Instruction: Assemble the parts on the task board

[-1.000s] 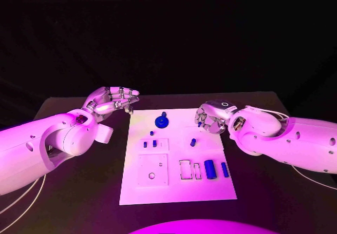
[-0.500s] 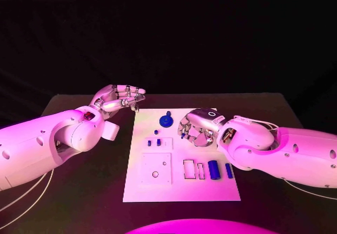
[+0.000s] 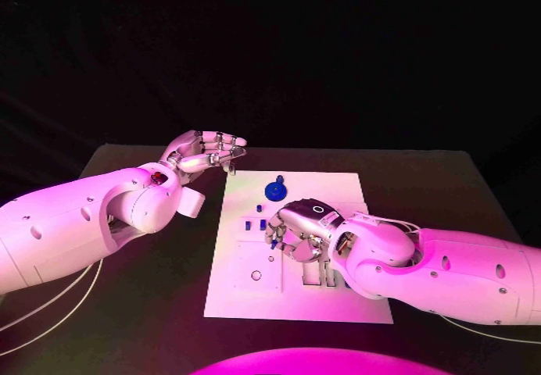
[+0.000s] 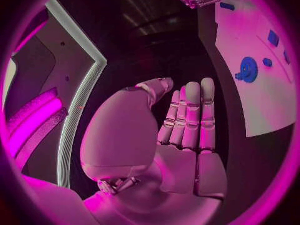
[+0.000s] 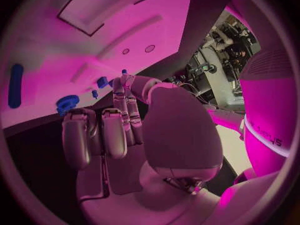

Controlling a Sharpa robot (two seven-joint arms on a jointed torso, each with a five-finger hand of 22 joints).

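Parts lie on the white task board in the desk's middle; a blue gear sits near its far end. The right hand hovers over the board, pinching a small blue part that the right wrist view shows. The left hand is off the board, fingers together, holding nothing.

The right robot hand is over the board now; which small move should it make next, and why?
Probably lower it a little onto the board. The right robot hand hovers over the middle of the task board and pinches a small blue part at its fingertips, above the white surface. The left robot hand waits beside the board.
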